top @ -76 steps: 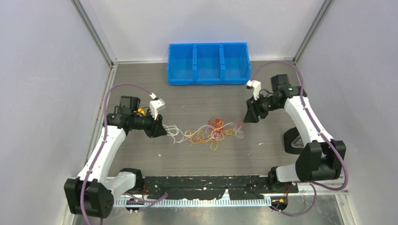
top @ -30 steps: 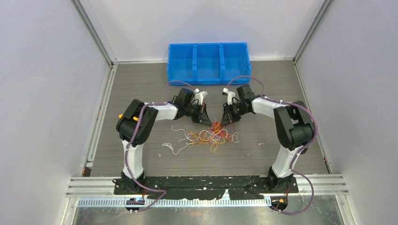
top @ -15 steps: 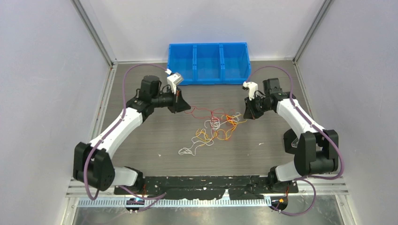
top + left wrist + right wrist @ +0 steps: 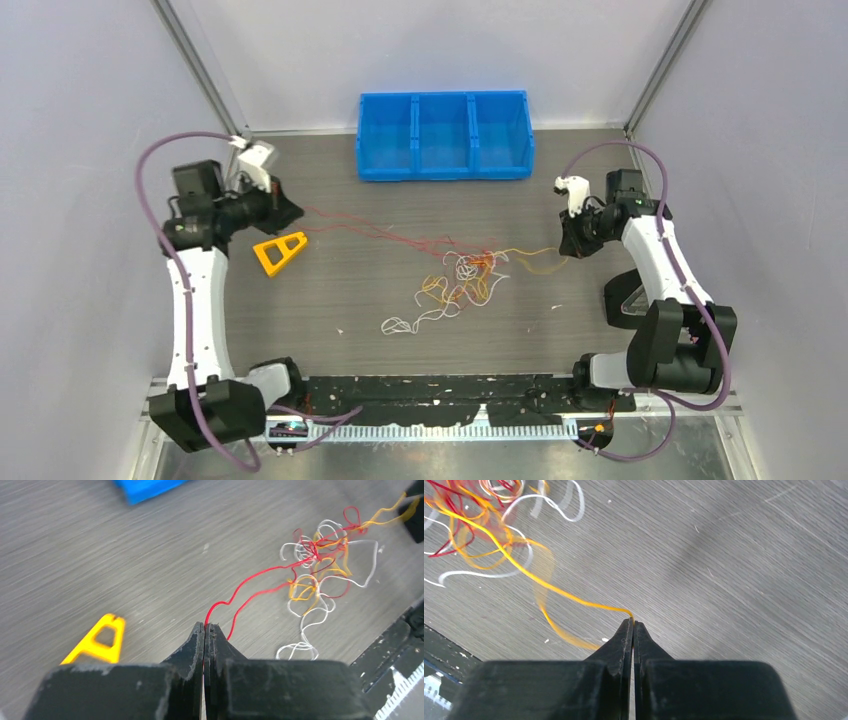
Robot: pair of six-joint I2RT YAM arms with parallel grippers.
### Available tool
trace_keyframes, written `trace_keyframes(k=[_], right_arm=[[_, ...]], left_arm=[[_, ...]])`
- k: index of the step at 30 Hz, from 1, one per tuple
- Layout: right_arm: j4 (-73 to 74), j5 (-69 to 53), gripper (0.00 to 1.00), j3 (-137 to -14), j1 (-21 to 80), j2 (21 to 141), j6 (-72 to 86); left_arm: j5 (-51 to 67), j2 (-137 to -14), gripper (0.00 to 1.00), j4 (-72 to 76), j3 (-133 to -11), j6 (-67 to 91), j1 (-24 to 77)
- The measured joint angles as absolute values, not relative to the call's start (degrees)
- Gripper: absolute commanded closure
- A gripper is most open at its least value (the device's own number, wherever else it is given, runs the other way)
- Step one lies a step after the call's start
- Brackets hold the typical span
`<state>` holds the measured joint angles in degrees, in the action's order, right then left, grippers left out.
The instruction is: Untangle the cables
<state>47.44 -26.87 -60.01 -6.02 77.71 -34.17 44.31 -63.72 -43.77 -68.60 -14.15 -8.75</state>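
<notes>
Pull-apart step: left gripper point(image 4: 205, 626) jaws are clamped on a red cable point(image 4: 260, 574), right gripper point(image 4: 633, 622) jaws on a yellow-orange cable point(image 4: 531, 575) — the tangle point(image 4: 462, 278) must next be drawn wider.

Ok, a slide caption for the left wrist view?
Left pincer shut on a red wire leading to the wire tangle, yellow triangle at left.

There are two arms, the left arm point(image 4: 197, 300) and the right arm point(image 4: 655, 262). One blue bin point(image 4: 444, 171) has three compartments. One yellow triangular piece point(image 4: 95, 653) shows. The cables point(image 4: 478, 263) form one tangle in three colours; its strands cannot be counted.
</notes>
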Motion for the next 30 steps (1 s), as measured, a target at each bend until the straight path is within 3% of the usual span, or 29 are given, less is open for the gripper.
trace_keyframes(k=[4,10,16,20,22,23,25,26,30], right_arm=[[48.93,-26.15,0.95,-60.53,-8.19,77.71,-36.64],[50.19,-25.12,0.95,-61.32,-10.87,77.82,-39.27],[52.60,-26.87,0.95,-63.33,-11.44,78.00,-39.77],[53.25,-28.34,0.93,-64.14,-7.94,78.02,-38.44],[53.28,-28.64,0.61,-64.36,-6.20,78.43,-37.34],[53.30,-28.75,0.38,-64.58,-5.37,78.94,-36.73],[53.41,-29.17,0.18,-65.17,-3.64,80.42,-35.46],[53.23,-29.47,0.10,-65.30,-2.61,81.06,-35.03],[49.87,-31.27,0.04,-64.71,4.49,81.93,-29.19]], left_arm=[[46.59,-66.35,1.00,-52.73,-76.66,-20.29,-19.55],[48.01,-67.75,1.00,-59.81,-81.73,-25.65,-25.12],[50.26,-67.75,1.00,-63.66,-81.97,-28.03,-23.97],[50.28,-66.30,1.00,-64.58,-79.68,-28.99,-13.89],[50.06,-64.05,1.00,-63.99,-76.07,-28.49,-9.54],[49.98,-63.16,1.00,-63.99,-74.78,-28.18,-8.84],[49.87,-62.28,1.00,-63.94,-73.25,-27.16,-8.58],[49.89,-62.46,1.00,-63.70,-73.19,-26.68,-8.60],[49.98,-63.70,1.00,-61.17,-73.03,-23.97,-8.60]])
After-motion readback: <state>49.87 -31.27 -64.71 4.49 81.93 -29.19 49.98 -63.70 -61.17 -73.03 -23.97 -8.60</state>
